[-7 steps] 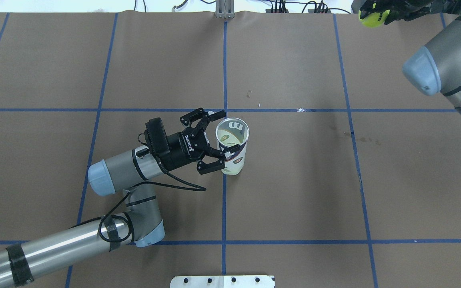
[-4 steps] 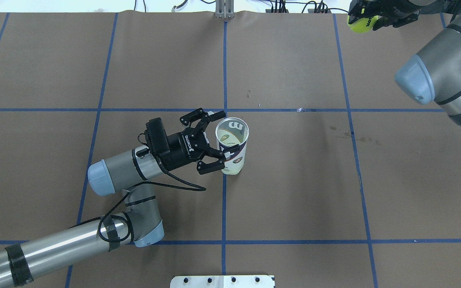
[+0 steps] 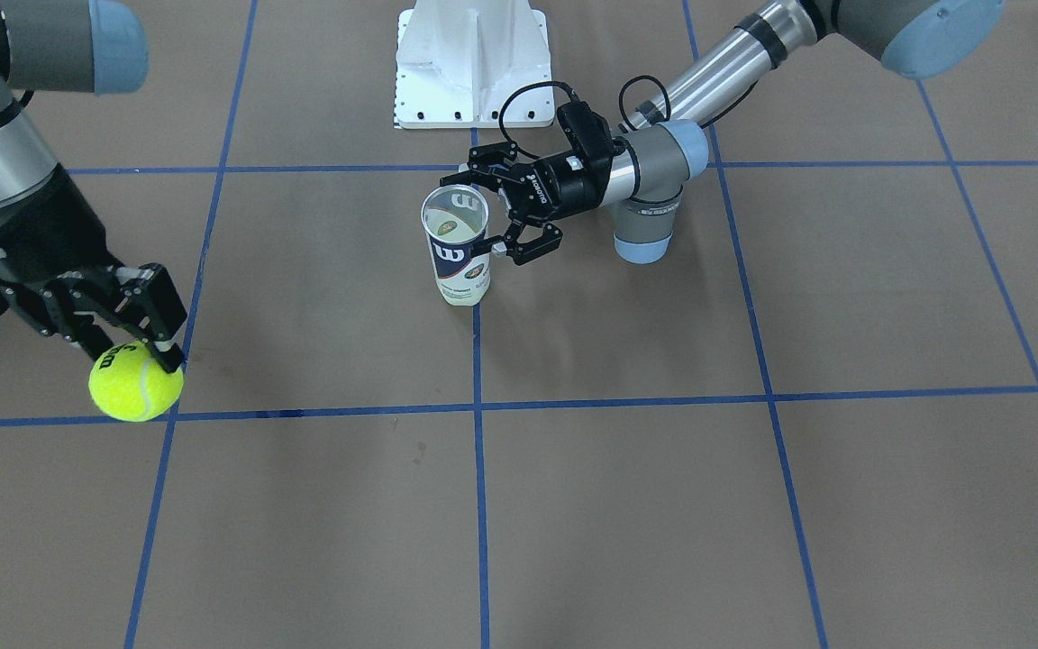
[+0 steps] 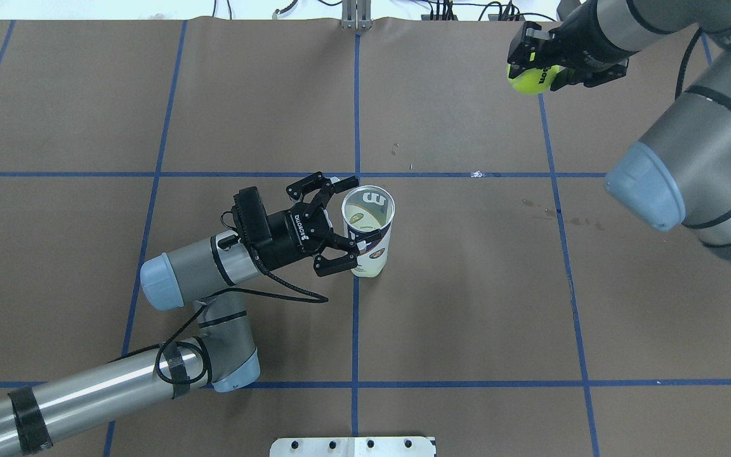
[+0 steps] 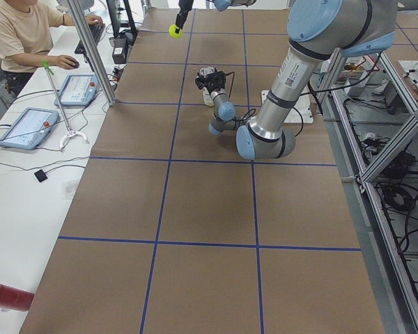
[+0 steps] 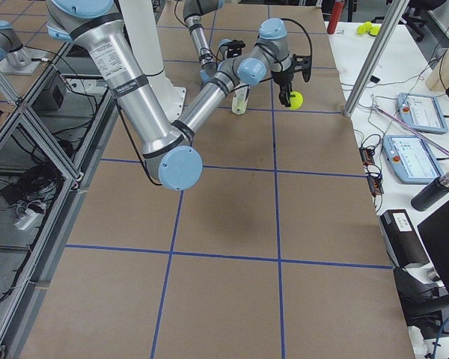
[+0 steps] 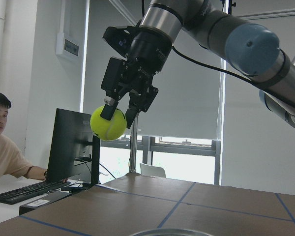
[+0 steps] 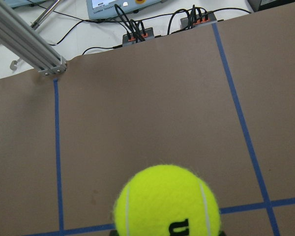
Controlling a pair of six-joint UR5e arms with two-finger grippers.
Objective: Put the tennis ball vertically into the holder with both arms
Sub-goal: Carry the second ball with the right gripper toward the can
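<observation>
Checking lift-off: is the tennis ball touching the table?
Apart. Left wrist view shows the tennis ball in the right tool, with open background between it and the table.

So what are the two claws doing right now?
Left gripper: open, with the can between its fingers.
Right gripper: closed on the ball, held above the table.

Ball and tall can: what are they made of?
The tennis ball looks like fuzzy yellow felt with a matte finish; its edge is hairy up close. What is inside it cannot be seen. The holder seems to be clear, glossy plastic: its wall looks see-through near the rim.
</observation>
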